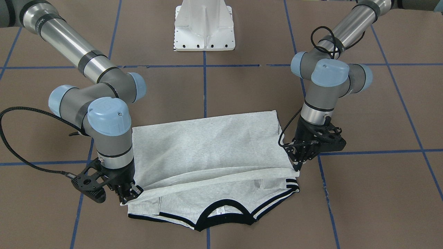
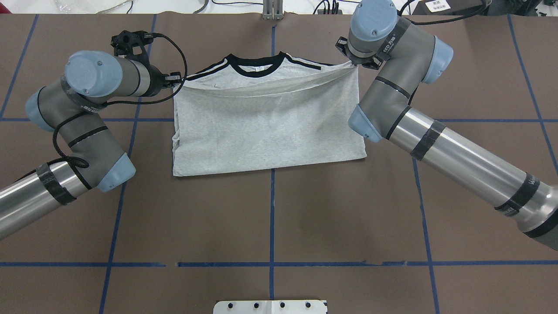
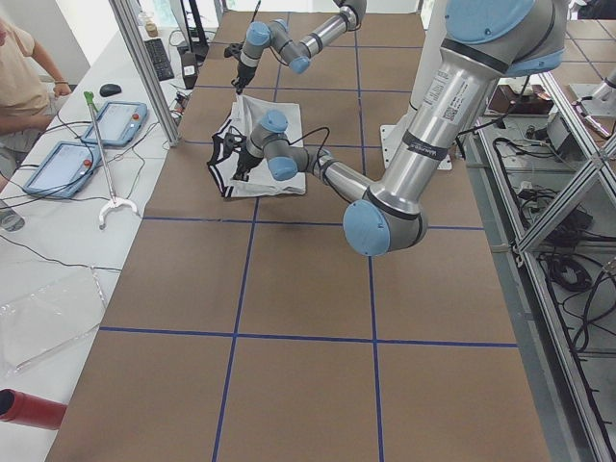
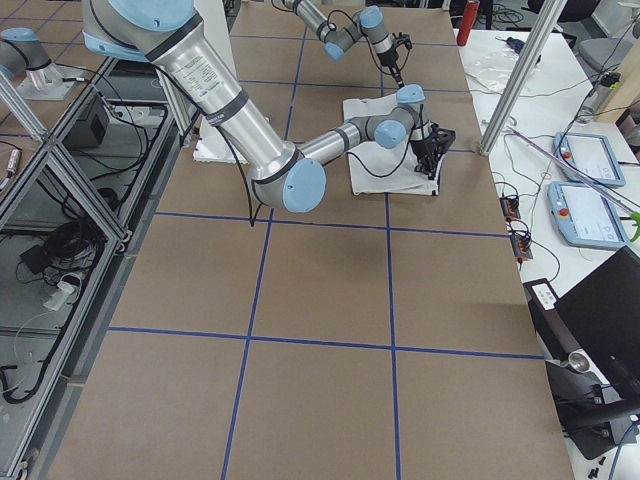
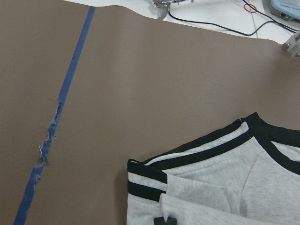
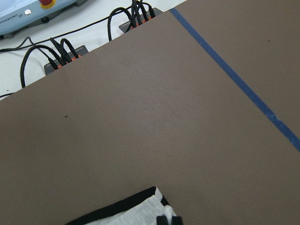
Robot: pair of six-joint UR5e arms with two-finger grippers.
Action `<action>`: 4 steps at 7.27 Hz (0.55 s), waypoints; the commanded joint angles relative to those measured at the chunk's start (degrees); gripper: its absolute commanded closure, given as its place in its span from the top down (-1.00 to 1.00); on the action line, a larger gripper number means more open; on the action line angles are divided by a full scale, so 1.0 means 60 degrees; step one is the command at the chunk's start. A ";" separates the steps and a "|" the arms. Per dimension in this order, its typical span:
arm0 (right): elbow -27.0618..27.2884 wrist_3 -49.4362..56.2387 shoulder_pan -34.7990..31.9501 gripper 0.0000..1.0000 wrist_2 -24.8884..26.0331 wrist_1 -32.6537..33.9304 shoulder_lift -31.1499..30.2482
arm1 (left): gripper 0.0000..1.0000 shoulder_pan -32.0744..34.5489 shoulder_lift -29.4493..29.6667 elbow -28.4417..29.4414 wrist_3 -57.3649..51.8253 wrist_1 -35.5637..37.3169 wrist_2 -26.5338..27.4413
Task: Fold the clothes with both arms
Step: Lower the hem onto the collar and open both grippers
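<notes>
I'm holding the T-shirt [image 2: 266, 126], lying far on the table [image 2: 327, 209], with the left tool [image 1: 297, 166] and right tool [image 1: 132, 193] each clamping a hem corner. I'm aiming to lower both evenly, edge taut, just short of the far collar [image 2: 257, 69].

Brown table cover [image 2: 270, 218], as I viewed it remotely, was ruled into large squares by blue tape lines [image 2: 272, 209]. One line showed a torn stretch [image 5: 47, 145] in the left wrist view. On the white bench [image 3: 58, 250] alongside, I noted a blue-edged pendant [image 3: 117, 122] and a second pendant [image 3: 56, 166]. With them lay a keyboard [image 3: 159, 58], a mouse [image 3: 112, 89], a green-tipped white pole [image 3: 101, 159], a clear plastic tray [image 3: 48, 313] and a red cylinder [image 3: 29, 409]. A person [image 3: 24, 77] in a tan shirt was at the bench's far end. Black braided cables [image 6: 61, 51] ran to small boxes beyond the table edge.
</notes>
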State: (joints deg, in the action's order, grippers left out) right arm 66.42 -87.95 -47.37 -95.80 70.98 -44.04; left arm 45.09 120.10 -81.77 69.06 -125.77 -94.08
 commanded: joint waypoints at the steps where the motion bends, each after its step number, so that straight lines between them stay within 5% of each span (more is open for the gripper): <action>1: -0.0360 0.0024 -0.0015 -1.00 0.0014 -0.0228 0.0015 | -1.00 0.0072 0.0066 0.0529 -0.0318 -0.0465 0.0313; 3: -0.0391 0.0010 0.0000 -0.99 0.0044 -0.0242 0.0102 | -1.00 0.0072 0.0110 0.0751 -0.0318 -0.0776 0.0314; 4: -0.0391 0.0010 0.0000 -0.33 0.0029 -0.0243 0.0118 | -0.70 0.0072 0.0124 0.0766 -0.0304 -0.0777 0.0314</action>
State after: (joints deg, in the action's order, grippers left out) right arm 64.14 -87.86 -47.41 -95.56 69.57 -43.57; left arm 45.51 120.71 -77.49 67.21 -130.06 -92.22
